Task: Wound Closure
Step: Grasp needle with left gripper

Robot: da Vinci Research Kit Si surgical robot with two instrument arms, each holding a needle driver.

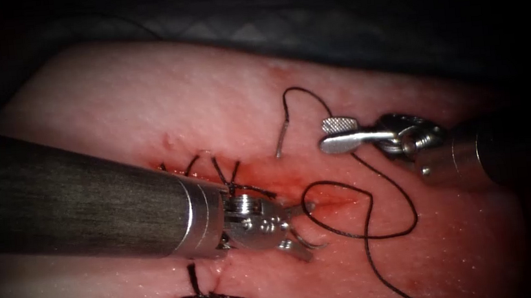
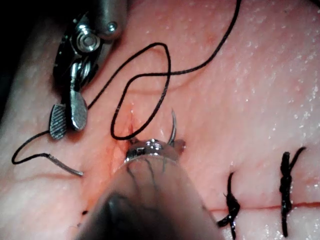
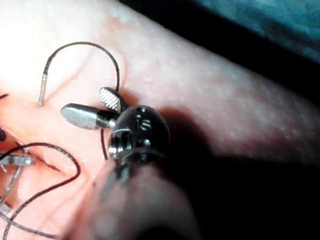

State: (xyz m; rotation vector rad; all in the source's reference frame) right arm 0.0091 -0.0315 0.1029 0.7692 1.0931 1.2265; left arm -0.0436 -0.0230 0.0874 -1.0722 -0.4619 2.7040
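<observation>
Two needle drivers work over one slab of tissue (image 1: 110, 92): the left tool (image 1: 299, 227) and the right tool (image 1: 339, 134). One curved needle (image 1: 310, 242), one long dark thread (image 1: 376, 223). Three tied stitches cross the cut: two at centre left (image 1: 232, 178) (image 1: 190, 165), one at lower centre (image 1: 209, 296).

The tissue (image 1: 143, 96) is pale pink and moist, and its cut (image 1: 332, 202) is stained with red fluid (image 1: 281, 180). Dark knotted stitches (image 1: 229, 178) cross the closed part of the cut. The curved steel needle (image 1: 306, 233) sits by the open end of the cut; how deep it goes into the tissue I cannot tell. The black thread (image 1: 370, 223) lies in a loose loop on the right side of the cut, and its stiff grey end (image 1: 282, 137) rests on the tissue
</observation>
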